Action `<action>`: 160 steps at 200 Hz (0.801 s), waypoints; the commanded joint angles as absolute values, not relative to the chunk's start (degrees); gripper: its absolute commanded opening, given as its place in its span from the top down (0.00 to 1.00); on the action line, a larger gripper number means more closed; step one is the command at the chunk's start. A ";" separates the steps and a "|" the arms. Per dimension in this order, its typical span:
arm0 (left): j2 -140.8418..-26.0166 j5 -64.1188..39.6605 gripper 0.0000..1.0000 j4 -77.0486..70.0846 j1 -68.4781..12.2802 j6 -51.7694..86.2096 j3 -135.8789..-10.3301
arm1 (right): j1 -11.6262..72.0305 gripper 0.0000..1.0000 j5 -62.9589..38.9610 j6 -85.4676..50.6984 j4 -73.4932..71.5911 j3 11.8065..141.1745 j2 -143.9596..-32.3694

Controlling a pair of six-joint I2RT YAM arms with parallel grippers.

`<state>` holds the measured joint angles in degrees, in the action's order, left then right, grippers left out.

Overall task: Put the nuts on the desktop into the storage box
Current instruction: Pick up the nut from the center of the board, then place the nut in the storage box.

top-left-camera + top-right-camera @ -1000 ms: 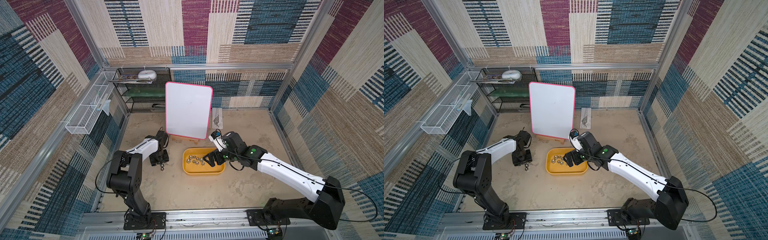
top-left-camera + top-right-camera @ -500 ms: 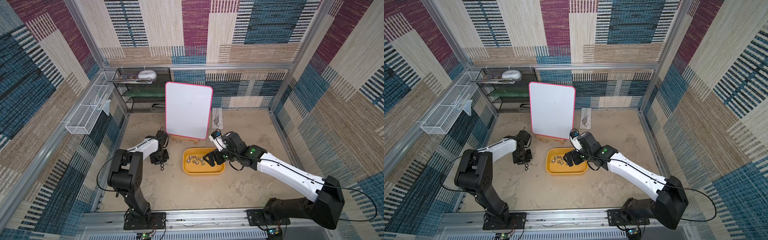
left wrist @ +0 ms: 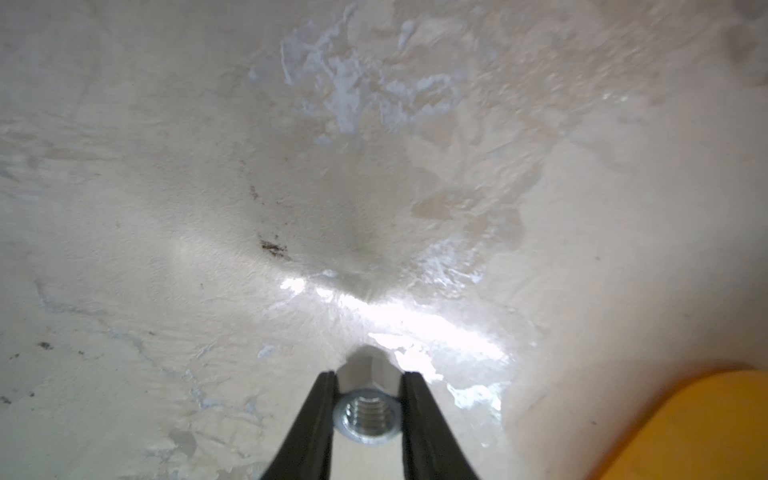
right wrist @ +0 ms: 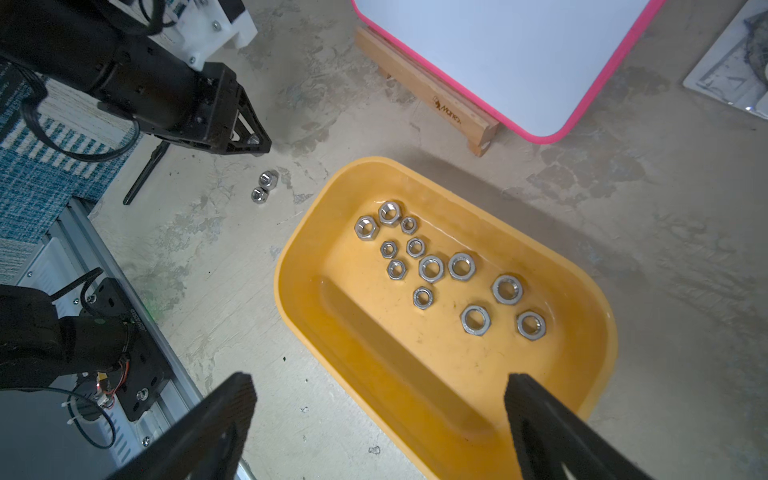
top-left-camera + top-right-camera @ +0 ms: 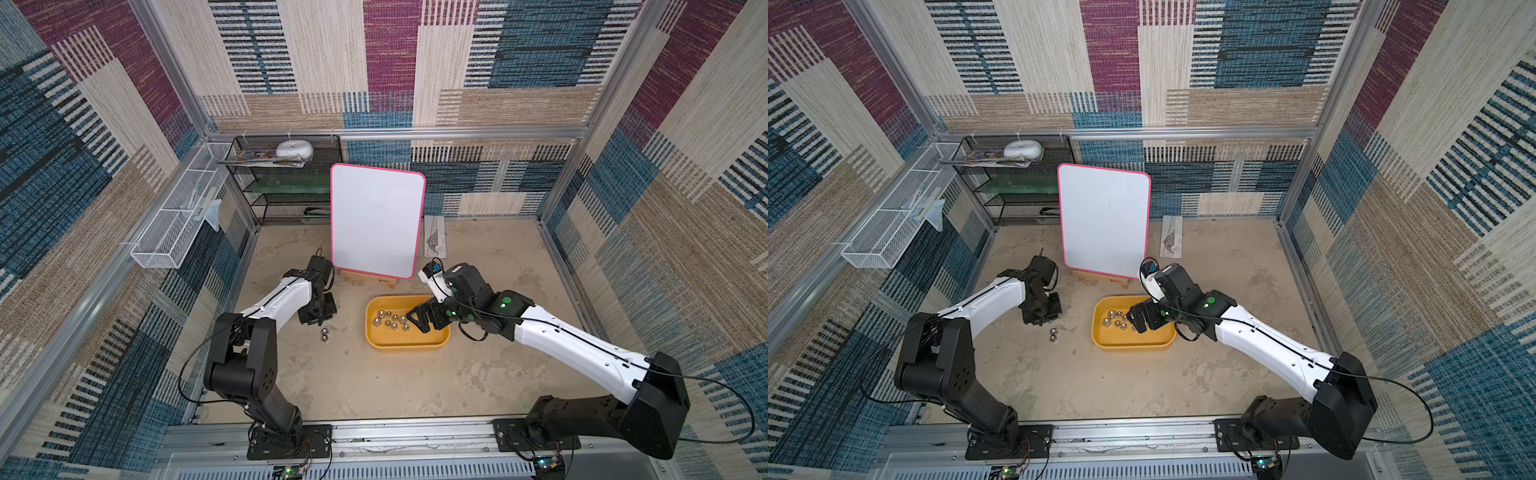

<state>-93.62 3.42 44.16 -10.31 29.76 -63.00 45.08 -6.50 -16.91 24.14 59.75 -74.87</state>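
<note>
Left jaws: just closed, pinching small silver metal nut (image 3: 366, 411)
Right jaws: spread, empty
Next: lift, carry to mustard-yellow plastic tray (image 4: 301, 266)

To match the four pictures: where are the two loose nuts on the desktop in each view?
In a top view: the two loose nuts lie beside the storage box, toward the left arm.
In a top view: same spot.
Left wrist: not in it.
Right wrist: off the box's corner.
Shared landmark: the storage box, in all views.
</note>
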 commanded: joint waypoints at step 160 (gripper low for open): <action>-109.11 -1.11 0.75 50.19 -39.90 35.12 -88.51 | 45.12 0.01 3.71 -24.55 27.84 49.04 -58.11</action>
<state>-105.84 0.03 49.28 -38.09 34.52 -85.89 45.04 0.97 -22.74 26.83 49.54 -59.86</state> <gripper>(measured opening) 0.295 0.993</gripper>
